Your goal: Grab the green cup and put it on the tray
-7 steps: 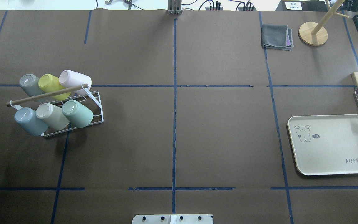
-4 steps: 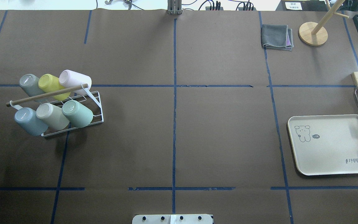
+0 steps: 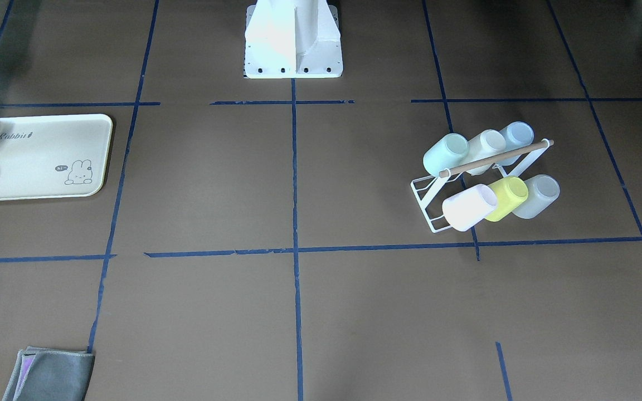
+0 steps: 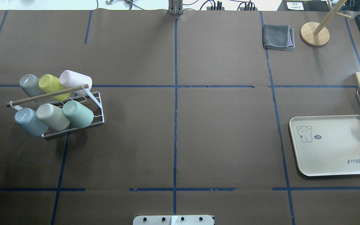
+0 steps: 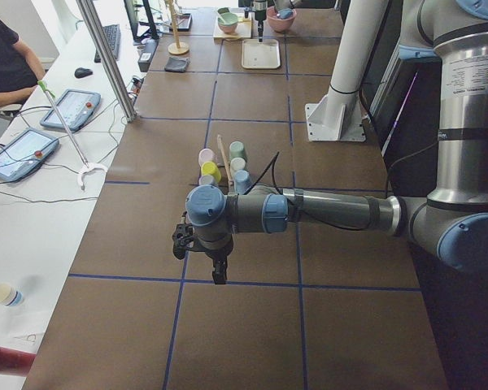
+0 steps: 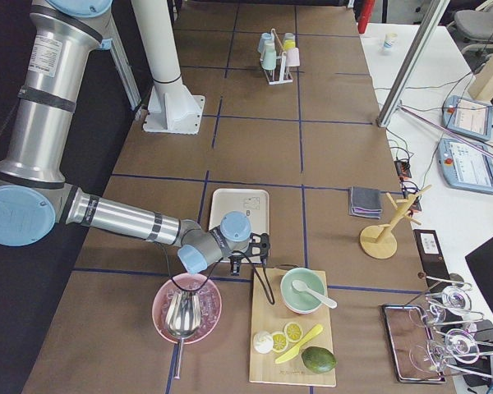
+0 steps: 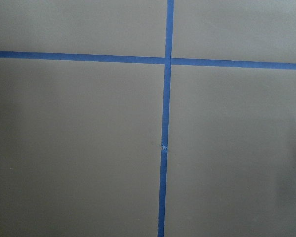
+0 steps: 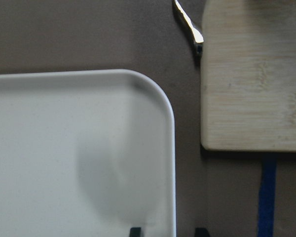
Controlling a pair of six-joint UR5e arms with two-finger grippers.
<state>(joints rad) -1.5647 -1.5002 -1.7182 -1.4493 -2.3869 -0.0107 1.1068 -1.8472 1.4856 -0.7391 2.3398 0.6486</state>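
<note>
Well apart from both jaws, on a white wire rack: small pale mint-green plastic cup, tipped among other tumblers. The left jaws stand wide open over the brown tabletop. Right jaws apart, astride the cream rectangular tray's rim.

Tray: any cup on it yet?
No, the green cup sits on the cup rack, across the table from the tray.

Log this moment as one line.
green cup: on wire rack, ungrasped; tray: no cup; left gripper: over table; right gripper: open above tray edge
</note>
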